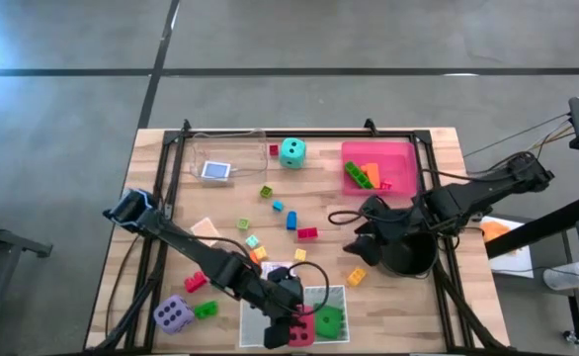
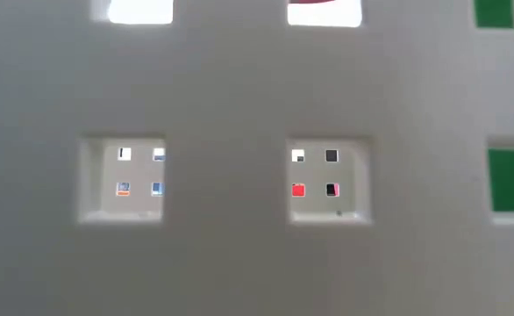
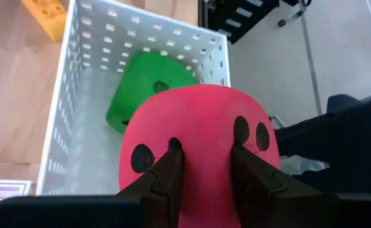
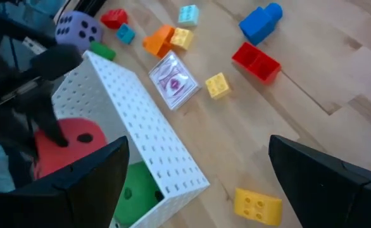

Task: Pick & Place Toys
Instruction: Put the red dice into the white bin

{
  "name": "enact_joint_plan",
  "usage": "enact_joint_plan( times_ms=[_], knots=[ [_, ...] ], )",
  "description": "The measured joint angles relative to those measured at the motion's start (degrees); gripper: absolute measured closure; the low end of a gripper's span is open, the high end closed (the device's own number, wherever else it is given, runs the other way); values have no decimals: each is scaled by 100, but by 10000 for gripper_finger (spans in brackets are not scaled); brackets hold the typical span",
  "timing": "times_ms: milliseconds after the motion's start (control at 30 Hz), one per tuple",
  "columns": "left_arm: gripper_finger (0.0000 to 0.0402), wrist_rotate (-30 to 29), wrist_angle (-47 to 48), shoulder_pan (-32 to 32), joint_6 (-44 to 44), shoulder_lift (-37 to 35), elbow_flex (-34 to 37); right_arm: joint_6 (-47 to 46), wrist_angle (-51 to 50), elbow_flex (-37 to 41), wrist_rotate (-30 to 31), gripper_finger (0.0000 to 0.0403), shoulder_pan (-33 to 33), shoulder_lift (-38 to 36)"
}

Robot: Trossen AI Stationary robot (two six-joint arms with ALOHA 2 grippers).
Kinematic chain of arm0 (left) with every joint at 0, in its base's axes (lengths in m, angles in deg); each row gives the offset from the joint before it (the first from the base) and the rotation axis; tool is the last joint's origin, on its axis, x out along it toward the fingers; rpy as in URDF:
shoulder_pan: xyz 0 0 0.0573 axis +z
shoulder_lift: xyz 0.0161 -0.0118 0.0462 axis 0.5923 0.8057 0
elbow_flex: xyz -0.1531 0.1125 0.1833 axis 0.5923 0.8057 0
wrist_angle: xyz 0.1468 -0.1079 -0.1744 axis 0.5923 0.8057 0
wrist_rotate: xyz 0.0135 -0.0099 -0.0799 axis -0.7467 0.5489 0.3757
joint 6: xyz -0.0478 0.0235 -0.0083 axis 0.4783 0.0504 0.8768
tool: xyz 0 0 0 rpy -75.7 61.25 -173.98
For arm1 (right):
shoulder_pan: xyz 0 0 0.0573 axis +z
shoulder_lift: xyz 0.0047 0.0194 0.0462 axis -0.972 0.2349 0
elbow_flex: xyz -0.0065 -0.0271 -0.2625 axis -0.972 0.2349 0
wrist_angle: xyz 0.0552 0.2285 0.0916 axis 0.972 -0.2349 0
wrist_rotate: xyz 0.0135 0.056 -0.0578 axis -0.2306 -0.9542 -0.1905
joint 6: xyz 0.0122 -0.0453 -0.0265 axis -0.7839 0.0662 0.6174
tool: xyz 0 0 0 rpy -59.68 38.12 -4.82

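A red soft die (image 3: 198,120) is held by my left gripper (image 3: 207,171) over the near-middle part of the white perforated tray (image 1: 270,311). A green die (image 3: 144,82) lies in the same tray, at its right end. On the table rest a purple die (image 1: 173,314) near the front left and a teal die (image 1: 291,151) at the back. Small plastic blocks (image 1: 307,233) and a card (image 4: 173,82) lie scattered mid-table. My right gripper (image 1: 361,239) hangs open above the table beside the black pot (image 1: 408,259), with nothing between its fingers. My left gripper pinches the red die's dotted upper face (image 3: 207,142) between its two fingers (image 3: 166,177). The soft face bulges up between them. The fingers slant down from the table's left. The die sits at the tray's opening; whether it rests on the tray floor I cannot tell.
A pink tray (image 1: 400,153) at the back right holds green and orange blocks. A clear tray (image 1: 232,146) at the back left holds a card. The low view is filled by the white tray's wall (image 2: 231,219). A yellow block (image 1: 355,277) lies right of the white tray.
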Motion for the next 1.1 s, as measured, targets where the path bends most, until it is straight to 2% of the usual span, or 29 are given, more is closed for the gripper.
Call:
enact_joint_plan(
  times_ms=[300,800,1100],
  knots=[
    [307,-44,451,87,-8,6,2,-64,6,0,15,34,318,-3],
    [309,0,381,87,-113,157,9,-117,9,0,22,34,398,-3],
    [311,0,-302,87,-157,153,534,-81,7,0,52,34,398,-3]
  ],
)
